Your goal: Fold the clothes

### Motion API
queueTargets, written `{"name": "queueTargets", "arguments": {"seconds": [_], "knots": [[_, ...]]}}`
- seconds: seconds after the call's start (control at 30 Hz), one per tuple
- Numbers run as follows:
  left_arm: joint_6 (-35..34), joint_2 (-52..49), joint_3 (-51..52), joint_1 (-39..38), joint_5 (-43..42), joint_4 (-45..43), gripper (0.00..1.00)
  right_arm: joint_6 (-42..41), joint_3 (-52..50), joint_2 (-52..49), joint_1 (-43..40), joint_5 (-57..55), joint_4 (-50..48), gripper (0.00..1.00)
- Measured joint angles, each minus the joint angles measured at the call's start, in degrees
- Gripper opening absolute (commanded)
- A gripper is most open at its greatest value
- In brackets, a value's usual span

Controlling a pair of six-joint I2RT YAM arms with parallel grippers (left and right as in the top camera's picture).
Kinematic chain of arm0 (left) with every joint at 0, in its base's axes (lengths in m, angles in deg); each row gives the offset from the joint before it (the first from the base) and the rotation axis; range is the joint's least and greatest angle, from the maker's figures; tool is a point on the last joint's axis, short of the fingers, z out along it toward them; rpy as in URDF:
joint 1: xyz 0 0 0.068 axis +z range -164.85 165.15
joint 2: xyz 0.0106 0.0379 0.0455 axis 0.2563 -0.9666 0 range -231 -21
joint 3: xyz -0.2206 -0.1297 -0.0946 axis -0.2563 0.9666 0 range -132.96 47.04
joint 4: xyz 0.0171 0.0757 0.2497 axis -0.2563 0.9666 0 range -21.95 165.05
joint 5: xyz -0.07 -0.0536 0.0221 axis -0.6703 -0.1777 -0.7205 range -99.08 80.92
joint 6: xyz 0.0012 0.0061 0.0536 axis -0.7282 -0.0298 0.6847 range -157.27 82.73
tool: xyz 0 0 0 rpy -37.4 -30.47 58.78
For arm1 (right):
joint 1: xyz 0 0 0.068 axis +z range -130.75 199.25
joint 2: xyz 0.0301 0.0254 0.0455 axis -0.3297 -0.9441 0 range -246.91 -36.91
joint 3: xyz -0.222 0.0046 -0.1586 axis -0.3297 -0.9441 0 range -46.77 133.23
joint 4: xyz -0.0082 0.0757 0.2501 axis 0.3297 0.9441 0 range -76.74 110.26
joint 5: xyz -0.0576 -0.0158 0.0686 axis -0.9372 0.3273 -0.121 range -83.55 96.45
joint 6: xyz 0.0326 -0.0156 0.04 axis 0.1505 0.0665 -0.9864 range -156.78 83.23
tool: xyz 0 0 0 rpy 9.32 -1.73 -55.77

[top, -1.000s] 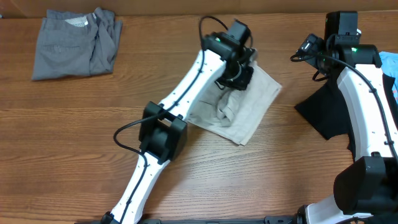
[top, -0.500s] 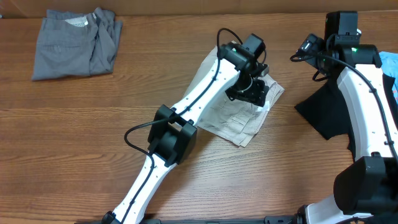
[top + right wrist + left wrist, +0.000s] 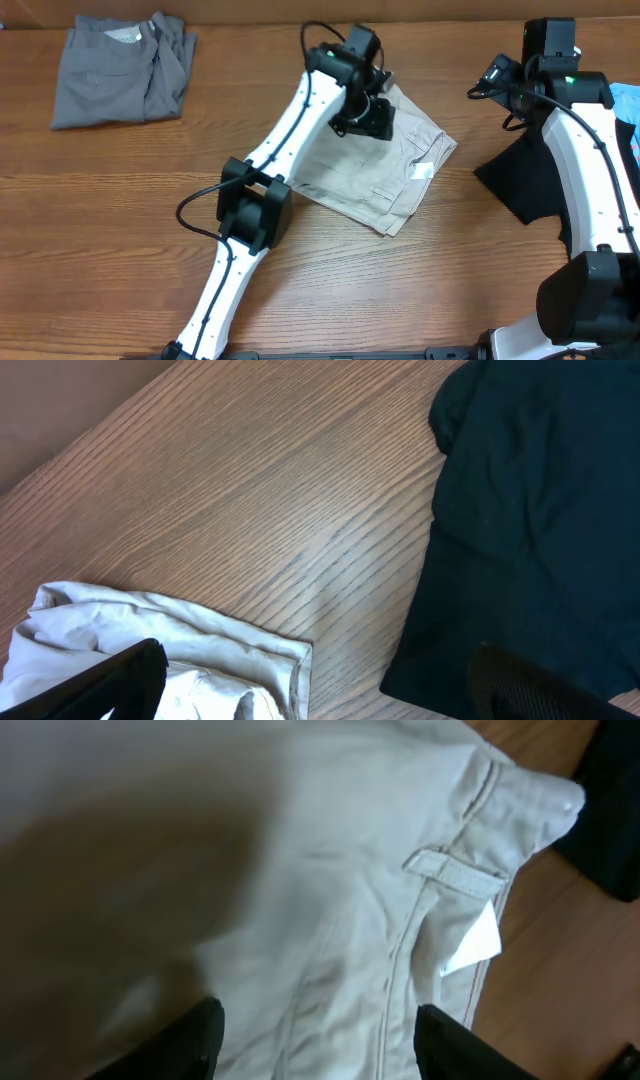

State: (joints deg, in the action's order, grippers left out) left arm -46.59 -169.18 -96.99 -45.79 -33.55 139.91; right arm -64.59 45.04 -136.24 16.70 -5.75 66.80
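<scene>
looking down from overhead, a wooden table point(image 3: 100, 220) holds three garments. one pair of beige shorts point(image 3: 390, 185) lies spread flat, just off centre toward 3 o'clock. one pair of grey shorts point(image 3: 120, 65), apparently folded, sits at 10 o'clock. one black t-shirt point(image 3: 520, 180) lies at 3 o'clock, partly under the right arm. the left gripper point(image 3: 365, 118) hovers over the beige shorts' 11 o'clock corner. the right gripper point(image 3: 497, 75) hangs at 2 o'clock, apart from the cloth.

left wrist view: the fingers point(image 3: 195, 1035) are spread with nothing between them, above beige cloth. one belt loop point(image 3: 455, 870) and one white tag point(image 3: 475, 945) show toward 3 o'clock.

right wrist view: the jaws are wide and empty, with black cloth at 2 o'clock and beige at 7 o'clock.

the shorts look light, soft and limp. the firmer waistband corner seems the best place to pinch.
</scene>
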Motion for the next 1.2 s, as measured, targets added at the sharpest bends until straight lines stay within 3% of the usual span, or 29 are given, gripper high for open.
{"name": "queueTargets", "arguments": {"seconds": [0.4, 0.87, 1.2], "knots": [[0.5, 0.0, 8.7, -9.5, -0.1, -9.0, 0.61, 0.0, 0.0, 0.0, 0.0, 0.0, 0.0, 1.0], [0.9, 0.3, 12.1, -9.5, -3.4, -11.7, 0.59, 0.0, 0.0, 0.0, 0.0, 0.0, 0.0, 1.0], [5.8, 0.3, 12.0, -10.3, -18.8, -6.4, 0.66, 0.0, 0.0, 0.0, 0.0, 0.0, 0.0, 1.0]]}}
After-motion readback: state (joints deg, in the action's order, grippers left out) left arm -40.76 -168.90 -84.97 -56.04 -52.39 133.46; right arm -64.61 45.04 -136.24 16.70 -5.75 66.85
